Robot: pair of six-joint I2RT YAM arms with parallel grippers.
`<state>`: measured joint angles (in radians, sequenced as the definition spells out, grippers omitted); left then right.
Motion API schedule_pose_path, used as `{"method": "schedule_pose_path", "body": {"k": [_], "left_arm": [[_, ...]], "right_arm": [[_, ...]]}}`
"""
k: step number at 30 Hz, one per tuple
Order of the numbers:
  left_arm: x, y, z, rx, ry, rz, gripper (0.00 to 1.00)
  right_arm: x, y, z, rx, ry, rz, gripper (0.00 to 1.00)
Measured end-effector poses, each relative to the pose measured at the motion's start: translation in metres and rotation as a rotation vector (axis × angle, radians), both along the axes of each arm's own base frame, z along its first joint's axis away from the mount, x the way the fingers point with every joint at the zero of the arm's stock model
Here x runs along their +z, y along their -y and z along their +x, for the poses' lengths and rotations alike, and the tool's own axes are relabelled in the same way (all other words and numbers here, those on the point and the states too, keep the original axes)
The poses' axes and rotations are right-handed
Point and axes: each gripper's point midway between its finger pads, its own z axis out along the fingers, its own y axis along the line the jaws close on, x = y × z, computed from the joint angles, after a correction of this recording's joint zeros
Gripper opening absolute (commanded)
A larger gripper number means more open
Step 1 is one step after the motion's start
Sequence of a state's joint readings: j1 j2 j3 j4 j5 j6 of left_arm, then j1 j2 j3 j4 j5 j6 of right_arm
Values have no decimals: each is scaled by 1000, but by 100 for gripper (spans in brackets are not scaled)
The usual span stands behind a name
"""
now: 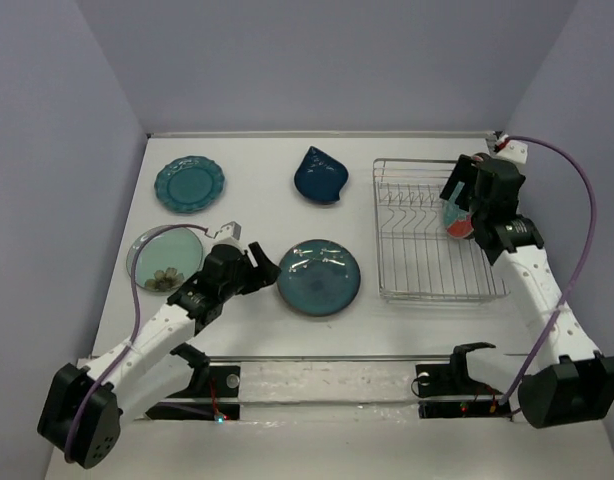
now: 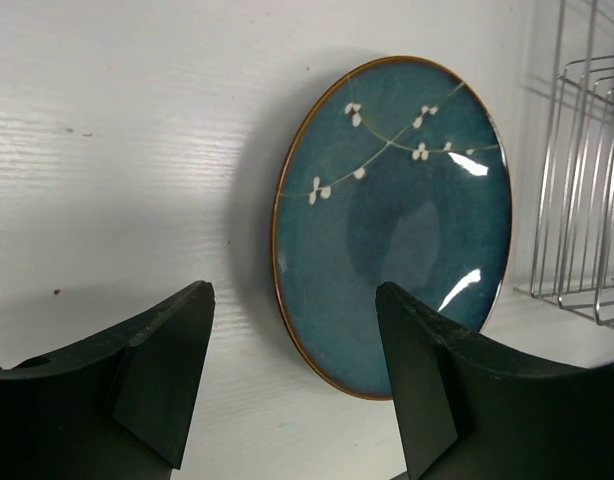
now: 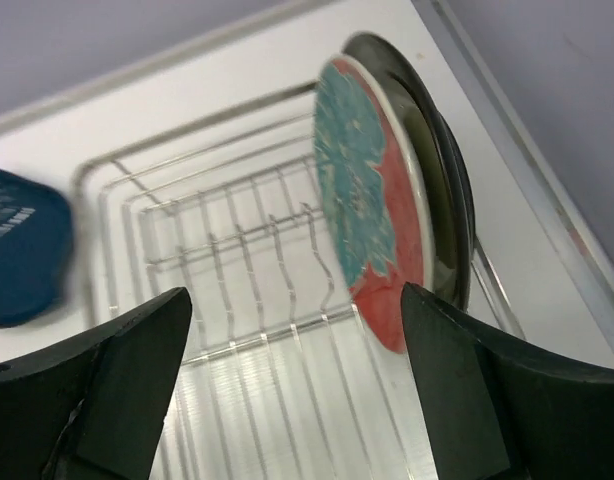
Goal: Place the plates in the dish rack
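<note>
nearest the bases, the left arm [image 1: 157, 330] holds its jaws spread wide and empty, aimed at the glossy dark teal plate [image 2: 392, 225], which lies flat on the tabletop [image 1: 257, 400] just ahead of them and untouched. beside that arm lies the pale mint plate [image 1: 165, 260], also flat. risk: the dark teal plate's rim sits low against the tabletop, so a shallow approach would likely push it toward the dish rack [image 1: 427, 270] instead of seating a jaw under the edge, and the glossy glaze may let it slip from a weak pinch. farther back, the right arm [image 1: 532, 270] holds its jaws released over the rack's far right end, where the red-and-light-blue patterned plate [image 3: 372, 200] stands on edge with a dark-rimmed plate [image 3: 442, 170] close behind it. risk: a careless retreat could clip and topple both. farthest, the scalloped teal plate [image 1: 189, 184] and dark blue leaf-shaped plate [image 1: 321, 175] wait flat.
</note>
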<state>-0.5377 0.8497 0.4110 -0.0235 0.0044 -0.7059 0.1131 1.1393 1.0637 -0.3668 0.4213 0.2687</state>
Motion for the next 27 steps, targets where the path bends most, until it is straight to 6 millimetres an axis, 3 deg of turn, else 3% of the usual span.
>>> {"method": "schedule_pose_path", "body": {"k": [5, 7, 12, 14, 18, 20, 21, 22, 24, 27], "left_arm": [[-32, 9, 4, -5, -88, 11, 72], [-40, 13, 5, -16, -108, 14, 72], [-49, 23, 10, -43, -116, 0, 71], [-57, 27, 11, -55, -133, 1, 66], [-68, 31, 12, -68, -151, 2, 50], [-70, 34, 15, -72, -149, -6, 34], [-71, 35, 17, -73, -145, -4, 18], [-72, 36, 17, -76, -146, -10, 9], [-67, 42, 22, -75, -134, -46, 6], [-38, 57, 33, -92, -49, -135, 6]], "right_arm": [[52, -26, -23, 130, 182, 117, 91], [58, -38, -30, 192, 219, 161, 91], [30, -70, -37, 335, 188, 270, 91], [4, -85, -41, 395, 126, 331, 91], [-18, -109, -49, 495, 78, 421, 90], [-21, -121, -54, 550, 71, 467, 90], [-22, -126, -56, 573, 71, 487, 90], [-21, -131, -58, 596, 71, 504, 90], [-20, -137, -62, 626, 72, 525, 90], [-12, -143, -65, 664, 91, 541, 89]]}}
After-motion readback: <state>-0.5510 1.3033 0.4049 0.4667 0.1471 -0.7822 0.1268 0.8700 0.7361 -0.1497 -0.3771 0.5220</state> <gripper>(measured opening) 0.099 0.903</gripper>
